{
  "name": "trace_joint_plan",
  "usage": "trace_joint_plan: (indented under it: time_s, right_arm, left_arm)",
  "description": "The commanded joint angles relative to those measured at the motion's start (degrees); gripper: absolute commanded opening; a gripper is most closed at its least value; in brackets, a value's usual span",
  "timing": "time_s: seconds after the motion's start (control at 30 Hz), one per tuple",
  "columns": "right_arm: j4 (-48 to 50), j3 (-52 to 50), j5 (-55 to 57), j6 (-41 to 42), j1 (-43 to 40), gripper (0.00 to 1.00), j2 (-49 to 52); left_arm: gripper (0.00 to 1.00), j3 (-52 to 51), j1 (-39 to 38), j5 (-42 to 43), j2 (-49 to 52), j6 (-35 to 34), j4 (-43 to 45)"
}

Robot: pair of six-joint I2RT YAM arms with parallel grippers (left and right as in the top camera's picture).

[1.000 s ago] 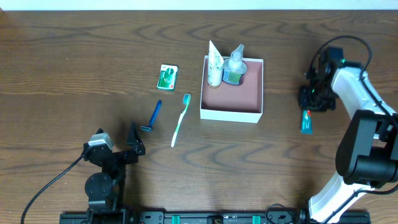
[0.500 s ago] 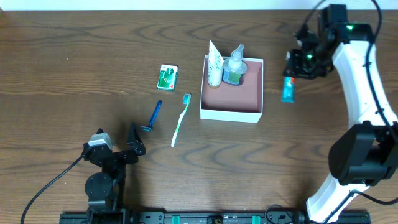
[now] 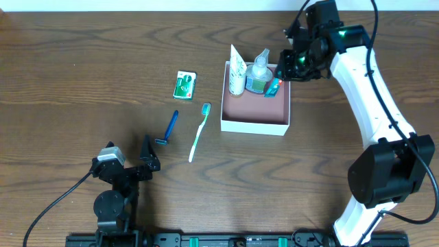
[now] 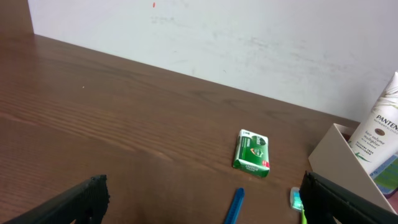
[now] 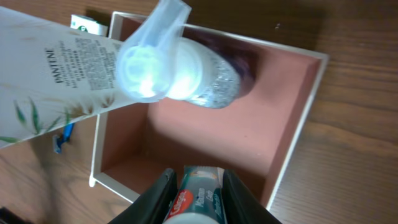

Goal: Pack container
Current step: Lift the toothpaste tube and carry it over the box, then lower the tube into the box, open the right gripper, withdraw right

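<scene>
Right arm swung in from the desk's right edge over the last second, toothpaste in tow; nothing else shifted. Overhead: right gripper (image 3: 280, 77) hangs over the far-right corner of the square white-walled container with pink-brown floor (image 3: 255, 110), which sits right of centre near the desk's far edge. It pinches a small teal toothpaste tube with a red end (image 3: 273, 87), tilted over the box. White Pantene squeeze tube (image 3: 236, 68) and clear plastic bottle with a translucent cap (image 3: 258, 72) lean along the far wall, so the approach looks picked for the free corner beside them. Green-and-white soap packet (image 3: 184, 84), blue razor (image 3: 169, 128) and green-white toothbrush (image 3: 199, 132) lie left of the box, unpacked. Parked near the desk's front-left edge: left gripper (image 3: 148, 156). Left wrist: its black fingers (image 4: 84, 200) stand spread wide, nothing between them; packet and razor ahead. Right wrist: fingers (image 5: 160, 198) clamp the tube's sides, bare floor directly below, bottle just beside. Judgement: release comes next; main risk is clipping the bottle on the way down.
</scene>
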Motion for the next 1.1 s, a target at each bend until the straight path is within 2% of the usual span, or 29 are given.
trace_joint_plan:
  time_s: [0.0,0.4,0.57,0.67,0.8,0.87,0.9,0.93,0.97,1.07]
  right_arm:
    - [0.2,0.8,0.6,2.2,1.3,0.26,0.2]
    - [-2.1,0.8,3.5,2.5,1.4,0.28,0.2]
    - [-2.2,0.8,4.4,2.5,1.4,0.35,0.2]
    - [-1.8,0.8,6.9,2.5,1.0,0.36,0.2]
    - [-0.7,0.9,7.0,4.3,-2.4,0.4,0.2]
    - [-0.8,0.9,7.0,5.5,-5.1,0.47,0.2]
    - [-1.1,0.9,7.0,5.6,-6.6,0.56,0.2]
    - [-1.6,0.9,7.0,5.5,-8.3,0.85,0.2]
    - [-2.3,0.9,7.5,5.5,-9.7,0.99,0.2]
    - [-5.4,0.7,10.7,5.3,-14.1,0.99,0.2]
  left_arm:
    - [0.98,-1.7,0.2,0.2,-0.3,0.3,-1.0]
    - [0.98,-1.7,0.2,0.2,-0.3,0.3,-1.0]
    - [0.98,-1.7,0.2,0.2,-0.3,0.3,-1.0]
    - [0.98,-1.7,0.2,0.2,-0.3,0.3,-1.0]
    - [0.98,-1.7,0.2,0.2,-0.3,0.3,-1.0]
    - [0.98,-1.7,0.2,0.2,-0.3,0.3,-1.0]
    - [0.98,-1.7,0.2,0.2,-0.3,0.3,-1.0]
    - [0.98,-1.7,0.2,0.2,-0.3,0.3,-1.0]
    - [0.98,-1.7,0.2,0.2,-0.3,0.3,-1.0]
    - [0.98,-1.7,0.2,0.2,-0.3,0.3,-1.0]
